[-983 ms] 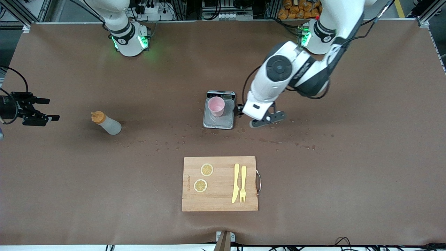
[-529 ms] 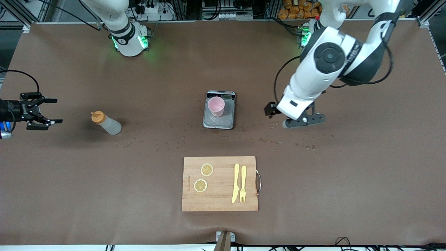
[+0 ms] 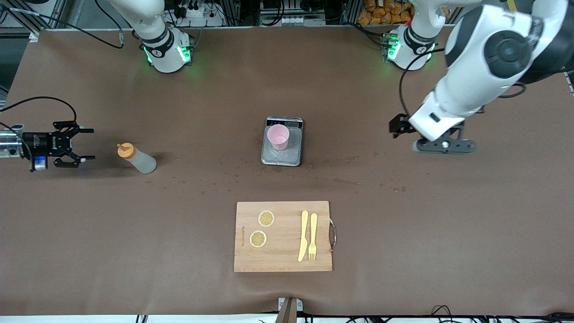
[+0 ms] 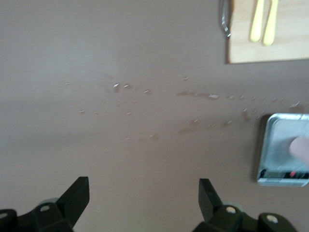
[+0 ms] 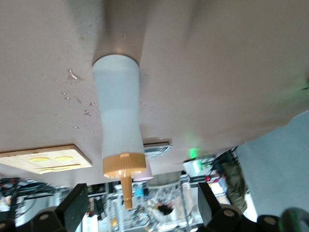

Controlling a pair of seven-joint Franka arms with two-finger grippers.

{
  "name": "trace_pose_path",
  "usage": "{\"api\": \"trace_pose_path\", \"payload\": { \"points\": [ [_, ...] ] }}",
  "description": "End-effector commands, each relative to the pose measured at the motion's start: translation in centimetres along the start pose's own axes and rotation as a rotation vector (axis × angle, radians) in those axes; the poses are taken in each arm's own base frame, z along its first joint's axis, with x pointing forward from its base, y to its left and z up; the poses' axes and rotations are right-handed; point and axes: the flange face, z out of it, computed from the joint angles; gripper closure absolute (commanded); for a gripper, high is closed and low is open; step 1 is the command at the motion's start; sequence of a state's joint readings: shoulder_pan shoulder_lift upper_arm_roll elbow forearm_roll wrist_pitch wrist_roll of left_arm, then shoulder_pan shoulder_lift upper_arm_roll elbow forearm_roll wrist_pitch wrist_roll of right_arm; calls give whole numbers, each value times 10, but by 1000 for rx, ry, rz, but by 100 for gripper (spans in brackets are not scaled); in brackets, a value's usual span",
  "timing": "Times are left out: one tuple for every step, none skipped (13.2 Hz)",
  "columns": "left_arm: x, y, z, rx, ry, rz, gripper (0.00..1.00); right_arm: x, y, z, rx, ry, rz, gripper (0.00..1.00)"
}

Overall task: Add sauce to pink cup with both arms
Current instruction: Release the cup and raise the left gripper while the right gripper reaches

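On the scale mid-surface I see the pink cup. Sauce bottle stands twd the right arm's end, just beside my right hand, fingers apart, nothing held. Left hand hovers over bare surface twd the left arm's end, fingers apart, empty.

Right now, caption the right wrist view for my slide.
Open right claw lined up on the upright sauce bottle, not yet touching it.

Pink cup cut off at left wrist view's edge
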State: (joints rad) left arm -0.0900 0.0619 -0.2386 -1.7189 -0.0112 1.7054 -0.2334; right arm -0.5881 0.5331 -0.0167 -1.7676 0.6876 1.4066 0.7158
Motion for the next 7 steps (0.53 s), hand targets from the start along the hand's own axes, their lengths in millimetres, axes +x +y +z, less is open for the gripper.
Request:
{"api": "trace_pose_path", "payload": {
  "points": [
    [-23,-29,-29,-4,-2,69,0,19,25,0,128,-88,75,0],
    [-26,-45,-36,-4,-6,97,0,26,28,4,161,-105,93,0],
    [-29,-55,-53,-5,8,115,0,37,34,10,202,-132,122,0],
    [-30,-61,-66,3,9,127,0,50,44,14,253,-162,148,0],
    [-32,-64,-78,4,7,118,0,59,48,20,281,-168,158,0],
    [-34,-66,-86,4,9,112,0,61,47,25,281,-163,146,0],
    [-35,-71,-94,4,18,100,0,62,46,32,274,-170,147,0]
  ]
}}
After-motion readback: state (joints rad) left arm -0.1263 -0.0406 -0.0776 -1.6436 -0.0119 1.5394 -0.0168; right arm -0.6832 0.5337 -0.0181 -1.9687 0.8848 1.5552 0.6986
